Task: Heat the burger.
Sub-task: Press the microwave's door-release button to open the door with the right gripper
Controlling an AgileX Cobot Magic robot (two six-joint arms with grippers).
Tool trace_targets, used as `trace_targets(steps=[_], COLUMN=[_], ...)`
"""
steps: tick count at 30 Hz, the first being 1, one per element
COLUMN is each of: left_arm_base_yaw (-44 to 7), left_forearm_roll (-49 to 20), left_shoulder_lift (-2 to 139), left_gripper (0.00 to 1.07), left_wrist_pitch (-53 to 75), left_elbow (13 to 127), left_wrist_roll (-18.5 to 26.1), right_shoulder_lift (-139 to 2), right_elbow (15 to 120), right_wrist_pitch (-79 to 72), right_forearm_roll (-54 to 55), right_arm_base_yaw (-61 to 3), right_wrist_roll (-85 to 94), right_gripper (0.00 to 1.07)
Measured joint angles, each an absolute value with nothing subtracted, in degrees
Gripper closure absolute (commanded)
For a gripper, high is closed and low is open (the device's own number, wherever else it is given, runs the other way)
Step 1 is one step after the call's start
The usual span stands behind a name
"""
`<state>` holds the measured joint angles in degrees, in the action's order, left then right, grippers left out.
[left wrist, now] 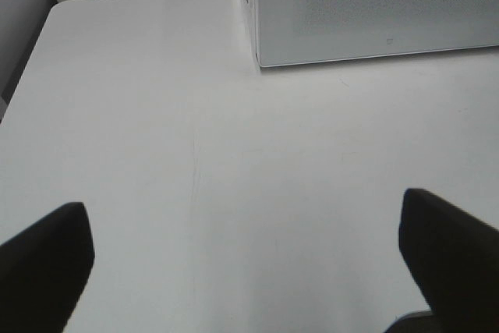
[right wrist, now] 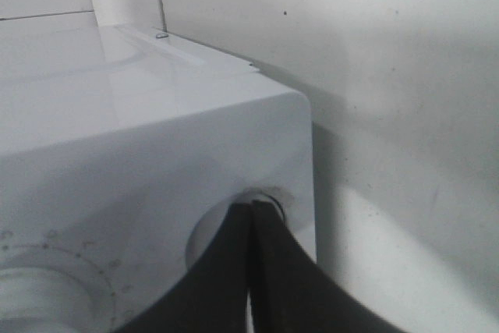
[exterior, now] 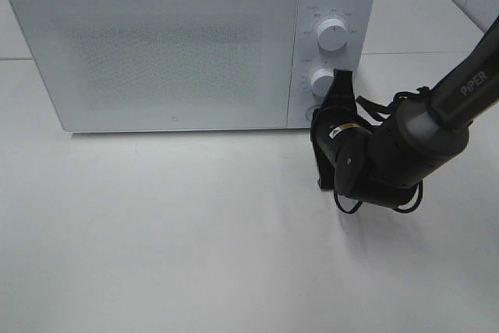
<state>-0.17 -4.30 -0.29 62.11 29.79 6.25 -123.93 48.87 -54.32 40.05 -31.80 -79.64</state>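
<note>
front edge of the white bench (exterior: 156,255) first, and the left fingers (left wrist: 47,263) hang over it, spread as wide as they go, nothing between them, just bare bench under the gap. they show only in their own wrist view, pointing toward the microwave's front corner on the left side of the bench.

moving back, the right arm (exterior: 437,115) comes in from the right edge of the bench, black, with cables looped round its wrist. the right fingers (exterior: 341,82) are pressed flat together, holding nothing, and they point straight at the microwave (exterior: 156,52). from up high the tips sit at the bottom of the control panel just below the lower knob (exterior: 321,80), at the door button. in the right wrist view the closed tips (right wrist: 253,212) meet a round fitting near the panel's outer corner; whether they actually press on it, can't tell.

upper knob (exterior: 332,34) stands free above. the microwave sits along the back edge of the bench, its frosted door (exterior: 156,60) shut.

the burger shows in no view, so where it is can't be told.
</note>
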Motion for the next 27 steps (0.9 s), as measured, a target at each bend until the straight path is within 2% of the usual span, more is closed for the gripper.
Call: trace_targets(steps=[20,27], left_arm_base_yaw=[-0.2,-0.2], left_forearm_roll=[-4.3,-4.3], left_shoulder_lift=[-0.3,-0.3], left_gripper=[0.06,0.06], left_wrist_pitch=[62.1,62.1], left_elbow=[29.8,29.8], left_wrist_roll=[6.2,6.2], right_shoulder_lift=[-125.2,-127.3], right_elbow=[51.0,54.7], right_wrist_pitch=[-56.1,-56.8], right_forearm_roll=[41.4,47.0], right_arm_base_yaw=[-32.5,-33.4], right_wrist_roll=[-79.4,-78.7], right_gripper=[1.07,1.07])
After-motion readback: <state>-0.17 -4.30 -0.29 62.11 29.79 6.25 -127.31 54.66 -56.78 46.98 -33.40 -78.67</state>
